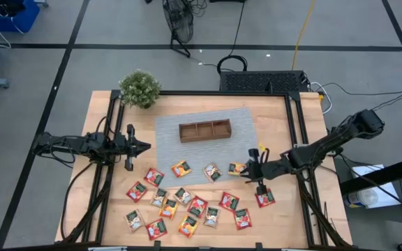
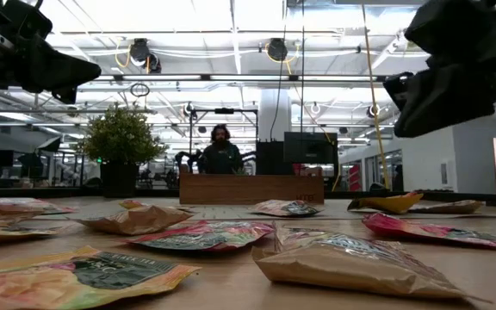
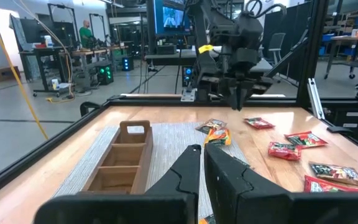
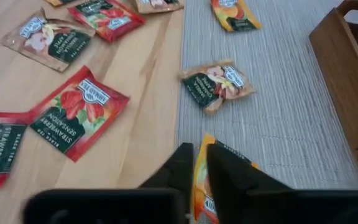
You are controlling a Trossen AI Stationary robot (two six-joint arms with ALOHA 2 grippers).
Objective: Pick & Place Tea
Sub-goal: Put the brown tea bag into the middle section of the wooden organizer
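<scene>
Your right gripper (image 4: 197,163) hovers above an orange-yellow tea packet (image 4: 209,186) with nearly closed, empty fingers, over the grey mat's (image 1: 237,120) right edge. The wooden tray (image 1: 205,130) lies ahead of it toward the table's (image 1: 271,216) far side, long axis across the mat (open mat between). Your left gripper (image 3: 202,157), fingers pressed together and empty, waits beyond the mat's left edge, farther off.

Glossy foil tea packets (image 1: 197,205) on smooth wooden table (image 1: 278,111).
</scene>
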